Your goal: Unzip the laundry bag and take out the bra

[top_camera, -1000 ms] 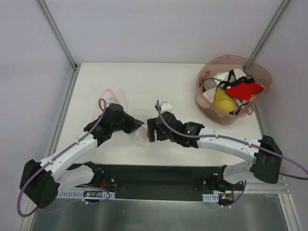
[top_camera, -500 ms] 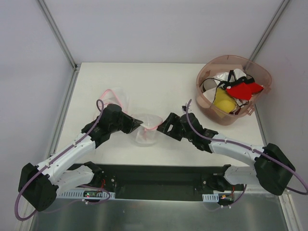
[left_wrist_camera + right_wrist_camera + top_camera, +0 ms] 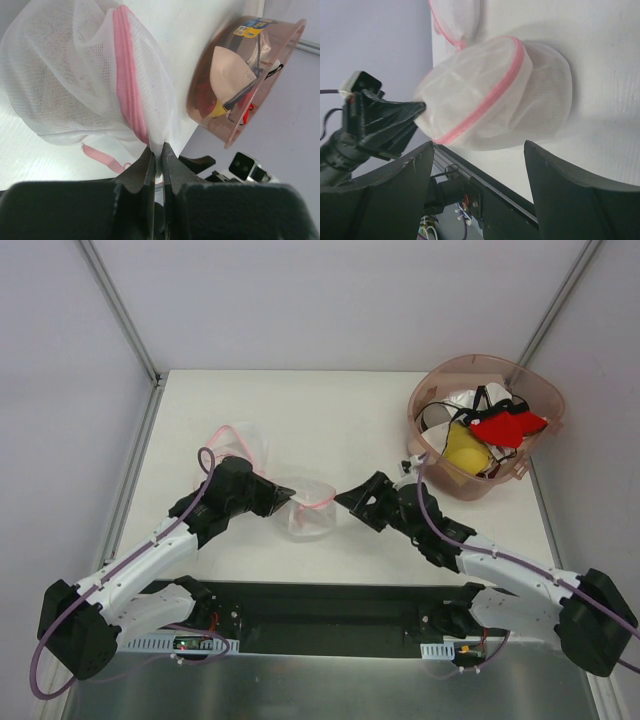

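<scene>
Spotter: Movement first, from your left. Your left gripper (image 3: 156, 150) has stayed put. Its fingers are pressed together on the mesh edge of the small round white mesh laundry bag (image 3: 65, 85), right beside the pink zipper (image 3: 127, 95).

Operator: And the other arm?

Spotter: A second ago your right gripper (image 3: 479, 147) was at the bag's right side. It has backed off toward the pinkish-brown translucent basket (image 3: 418, 445) and now sits just beside the bag, not touching it. Its fingers are spread wide and hold nothing.

Operator: So is it unzipped?

Spotter: You can't count on it. The pink rim runs across the bag with no opening showing, so I judge the zip still needs work. The bag lies on the white table (image 3: 200, 400) between your two grippers, straight ahead of the right one. The bra isn't outside the bag. Something pale fills the mesh, but I can't make it out.
</scene>
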Motion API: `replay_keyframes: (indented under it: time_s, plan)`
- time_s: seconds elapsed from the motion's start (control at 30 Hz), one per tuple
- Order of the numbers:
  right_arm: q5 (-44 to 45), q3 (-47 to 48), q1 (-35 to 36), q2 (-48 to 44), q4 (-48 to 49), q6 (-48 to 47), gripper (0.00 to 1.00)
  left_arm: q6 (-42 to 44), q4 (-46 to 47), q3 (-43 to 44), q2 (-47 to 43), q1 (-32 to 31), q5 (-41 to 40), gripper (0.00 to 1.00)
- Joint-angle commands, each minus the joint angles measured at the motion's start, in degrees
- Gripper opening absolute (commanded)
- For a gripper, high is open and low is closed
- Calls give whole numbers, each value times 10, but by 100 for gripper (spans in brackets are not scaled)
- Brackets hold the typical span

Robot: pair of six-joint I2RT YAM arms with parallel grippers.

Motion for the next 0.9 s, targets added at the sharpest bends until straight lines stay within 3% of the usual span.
replay_keyframes:
  time_s: [0.0, 0.13, 0.37, 0.47, 0.5, 0.57, 0.6, 0.63, 0.67, 0.7, 0.77, 0.83, 0.87]
  plan:
    - [45, 11, -1, -61, -39, -10, 77, -2, -1, 4, 8, -5, 3, 0]
    - [4, 65, 2, -11, -41, -29, 79, -4, -1, 7, 16, -5, 6, 0]
    - [-100, 121, 5, 128, 37, -14, 77, -1, -1, 8, 9, -5, 6, 0]
    - [-114, 130, 3, 163, 63, -2, 64, -1, -1, 4, 6, -5, 7, 0]
    - [-116, 139, 2, 171, 63, -4, 47, 0, -1, 3, 3, -5, 7, 0]
    - [-114, 143, 1, 173, 61, -11, 31, 6, 0, 0, -3, -5, 5, 0]
    - [-114, 146, -2, 171, 54, -16, 15, 16, -1, 1, -3, -5, 6, 0]
    - [-115, 148, -5, 170, 46, -28, 8, 28, -1, 3, -4, -5, 7, 0]
    - [-114, 151, -13, 166, 16, -36, 1, 66, -1, 5, -5, -5, 7, 4]
    - [-118, 156, -20, 160, -2, -46, 1, 93, -1, 12, -7, -5, 8, 10]
    - [-136, 185, -41, 160, -68, -93, 1, 182, -9, 18, -4, -5, 9, 35]
    - [-178, 219, -57, 170, -114, -142, 1, 255, -16, 28, -9, -4, 12, 50]
    - [-190, 223, -75, 171, -144, -155, 1, 338, -34, 34, -7, -5, 8, 60]
